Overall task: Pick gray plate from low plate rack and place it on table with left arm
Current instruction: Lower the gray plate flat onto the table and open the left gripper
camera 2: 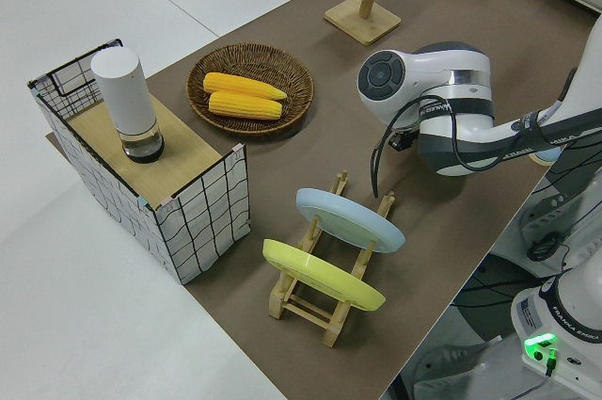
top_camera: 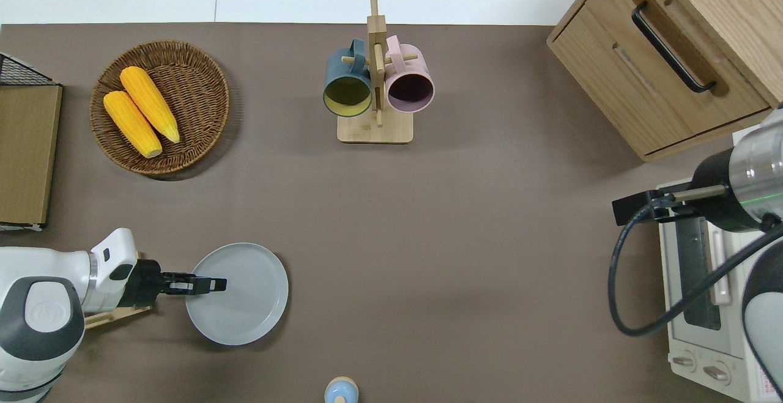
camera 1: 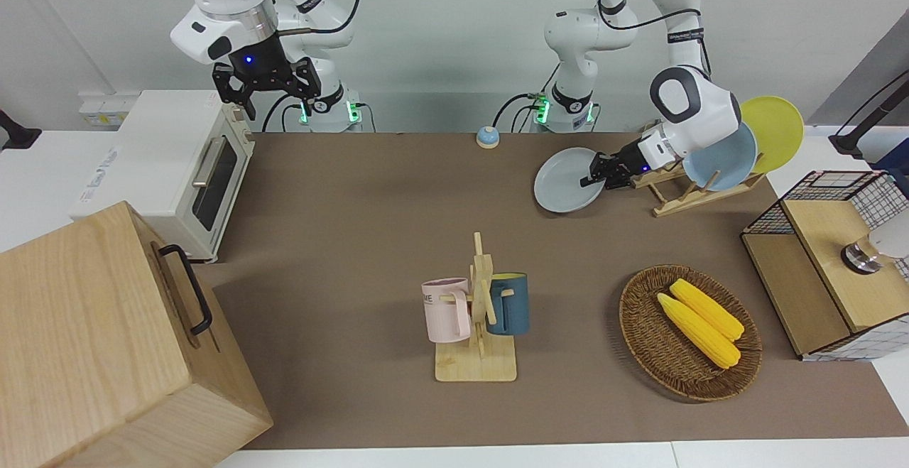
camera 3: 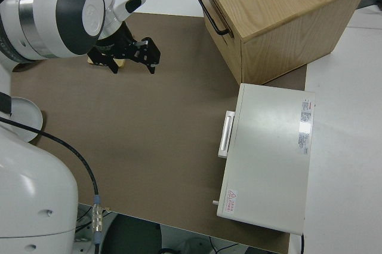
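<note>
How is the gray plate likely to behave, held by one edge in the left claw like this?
The gray plate keeps its flat round shape though the left claw pinches only its rim, so it is probably stiff. The one-sided hold may let it sag or pivot. Its matte surface probably grips fairly well.
</note>
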